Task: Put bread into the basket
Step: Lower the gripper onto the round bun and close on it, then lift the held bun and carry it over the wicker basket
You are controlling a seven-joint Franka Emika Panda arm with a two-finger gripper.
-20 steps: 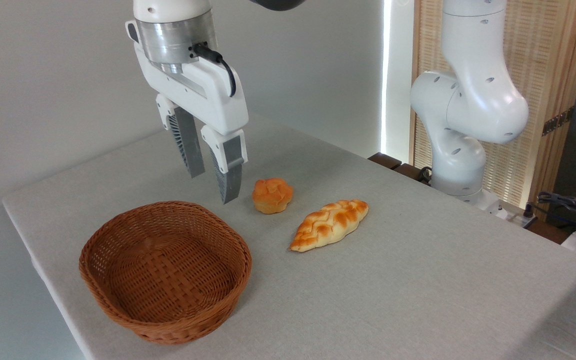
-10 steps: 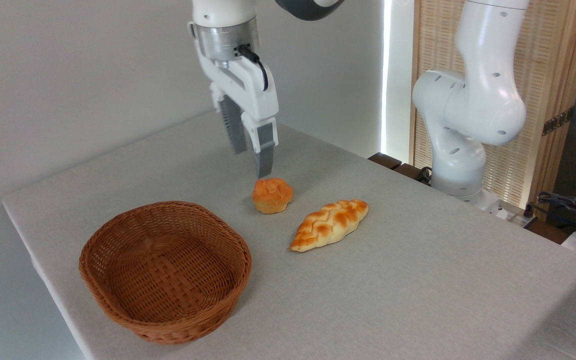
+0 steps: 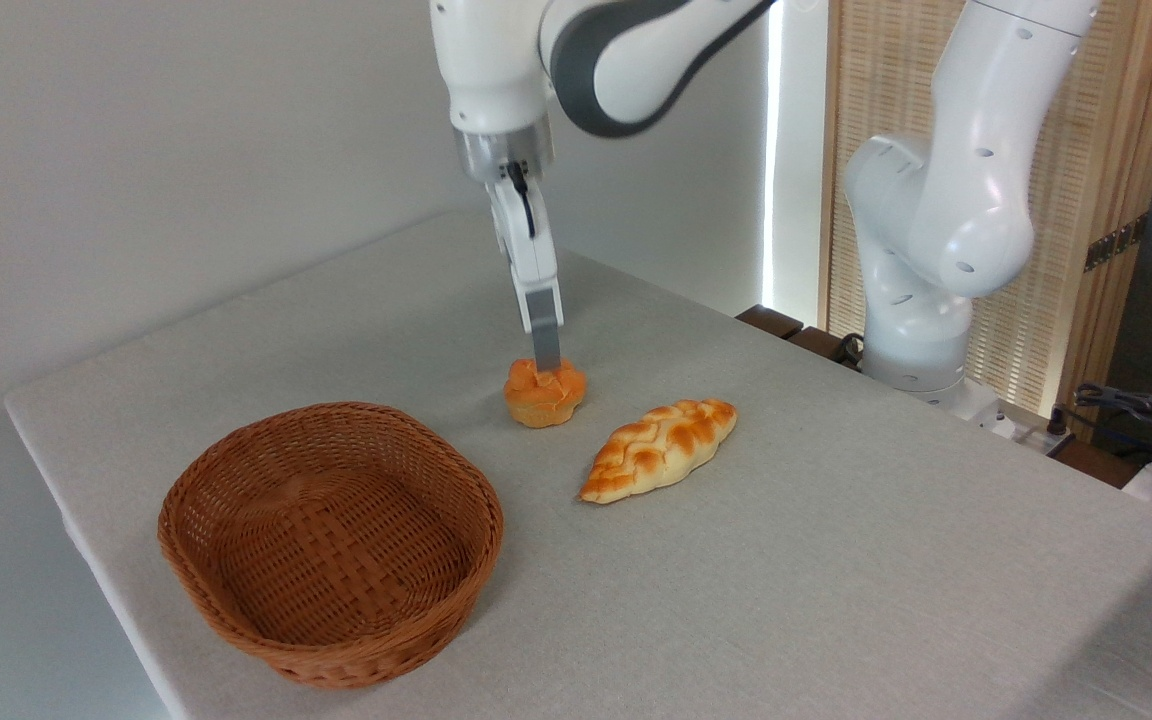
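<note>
A: Currently, where is the bread [image 3: 544,393]?
B: On the table [image 3: 836,560], right of the basket [image 3: 331,540]. The gripper [image 3: 545,362] is edge-on at its top; finger spacing undeterminable.
A: Handling?
B: Likely light, soft, crushable. Grip its sides gently.

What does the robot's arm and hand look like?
The arm is glossy white with rounded joints, small dark holes and a dark grey band near the wrist. A silver metal ring sits above the slim white hand, which has grey fingers and a black cable running down it.
</note>
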